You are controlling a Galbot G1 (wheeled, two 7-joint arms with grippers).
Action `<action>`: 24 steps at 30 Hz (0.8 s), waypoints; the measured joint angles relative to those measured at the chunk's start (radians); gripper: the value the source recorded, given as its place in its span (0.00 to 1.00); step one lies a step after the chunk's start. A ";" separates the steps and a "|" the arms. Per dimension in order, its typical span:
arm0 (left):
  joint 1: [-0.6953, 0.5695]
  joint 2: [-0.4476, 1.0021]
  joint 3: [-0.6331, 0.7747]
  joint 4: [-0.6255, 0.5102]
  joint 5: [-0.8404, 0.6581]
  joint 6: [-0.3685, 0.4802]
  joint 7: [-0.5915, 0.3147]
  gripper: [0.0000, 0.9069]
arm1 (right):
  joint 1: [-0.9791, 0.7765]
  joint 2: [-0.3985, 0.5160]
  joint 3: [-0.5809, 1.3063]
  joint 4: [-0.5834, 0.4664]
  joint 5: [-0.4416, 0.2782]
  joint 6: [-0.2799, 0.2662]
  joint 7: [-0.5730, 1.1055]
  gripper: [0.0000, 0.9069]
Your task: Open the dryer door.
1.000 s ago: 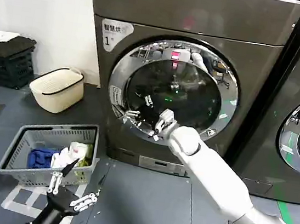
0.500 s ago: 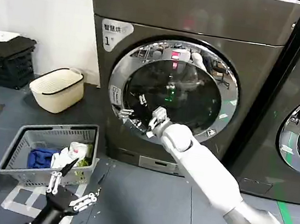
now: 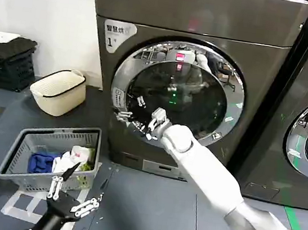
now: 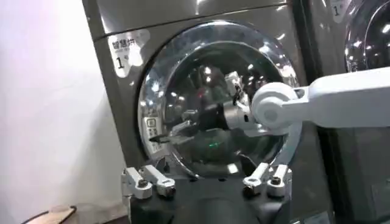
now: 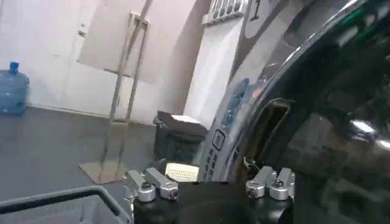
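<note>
**Right gripper at the door's left rim**

Right now the dryer door [image 3: 178,93] sits in the front of the dark grey dryer [image 3: 200,19], and from the head view it looks flush with the panel; whether it has cracked open at all I cannot tell. Its chrome rim reflects the room, and the tinted glass shows small green and red lights.

The right gripper [image 3: 133,112] reaches across the glass on a white arm to the lower left part of the rim, beside a small label there. Its fingers [image 4: 159,139] stand spread apart against the rim, with nothing clamped between them. In the right wrist view the fingers [image 5: 150,184] sit close to the curved rim [image 5: 256,115] and a slot along its edge.

The left gripper [image 3: 69,194] waits low, near the floor in front of a grey laundry basket [image 3: 23,157] holding clothes, fingers apart. A cream basket [image 3: 59,92] stands by the wall, well apart from the dryer.
</note>
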 joint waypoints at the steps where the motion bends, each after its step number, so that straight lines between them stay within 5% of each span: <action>1: 0.000 0.000 0.000 0.000 0.000 0.000 0.000 1.00 | 0.001 0.000 -0.001 -0.003 0.000 0.001 -0.008 1.00; 12: -0.001 0.000 0.001 0.002 0.000 0.000 0.000 1.00 | 0.015 0.010 -0.004 -0.040 0.009 0.026 -0.091 1.00; 24: -0.008 0.001 -0.007 0.011 0.001 -0.002 0.000 1.00 | 0.019 -0.038 -0.030 0.010 0.115 0.051 -0.224 1.00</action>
